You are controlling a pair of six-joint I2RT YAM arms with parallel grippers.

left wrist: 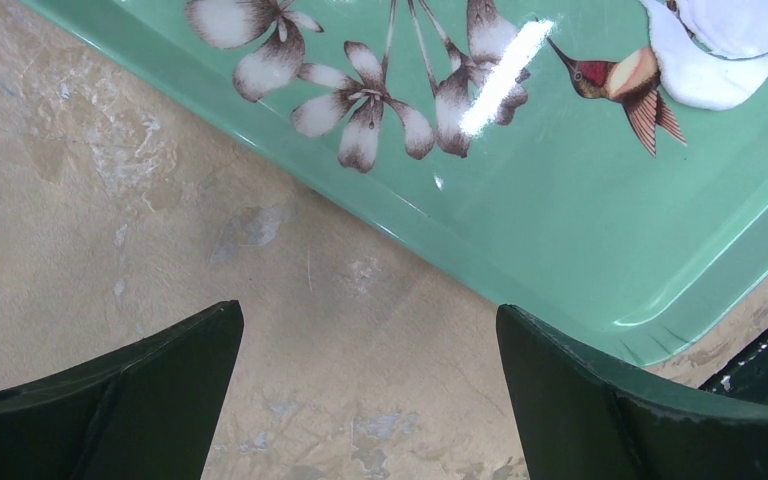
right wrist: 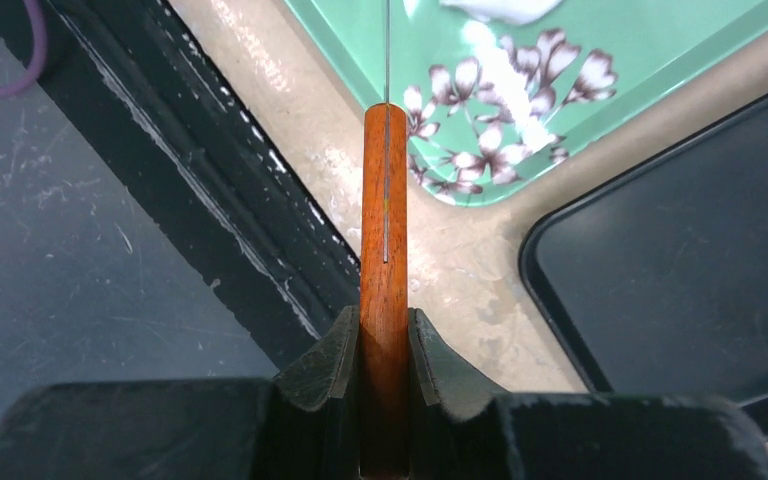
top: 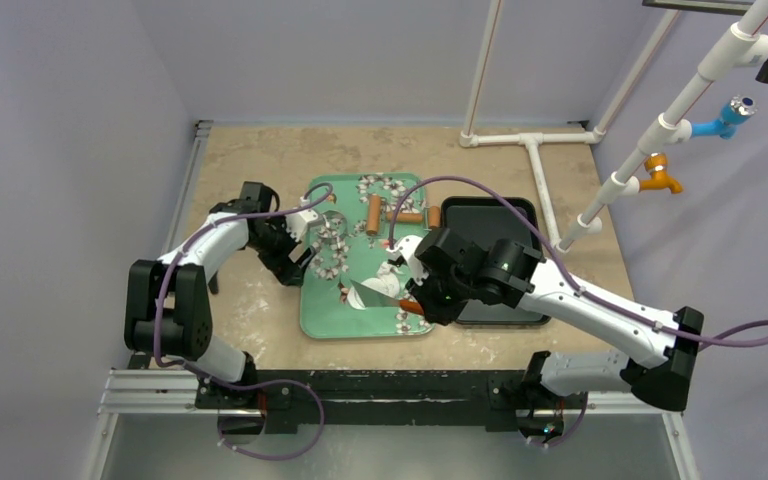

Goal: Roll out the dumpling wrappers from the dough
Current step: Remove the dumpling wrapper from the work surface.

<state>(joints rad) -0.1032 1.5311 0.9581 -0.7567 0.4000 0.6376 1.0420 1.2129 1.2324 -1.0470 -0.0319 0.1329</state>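
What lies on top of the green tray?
White dough and a wooden cylinder show. The right arm and its knife blade cover part of the tray, so anything beneath them cannot be seen.

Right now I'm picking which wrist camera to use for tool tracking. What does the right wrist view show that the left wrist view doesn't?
Only right wrist: the right gripper shut on the wooden knife handle, with the blade edge-on, and the black tray.
Only left wrist: the left gripper, open and empty, and a hummingbird print.
Both: the green floral tray, the white dough on it, and the beige table.
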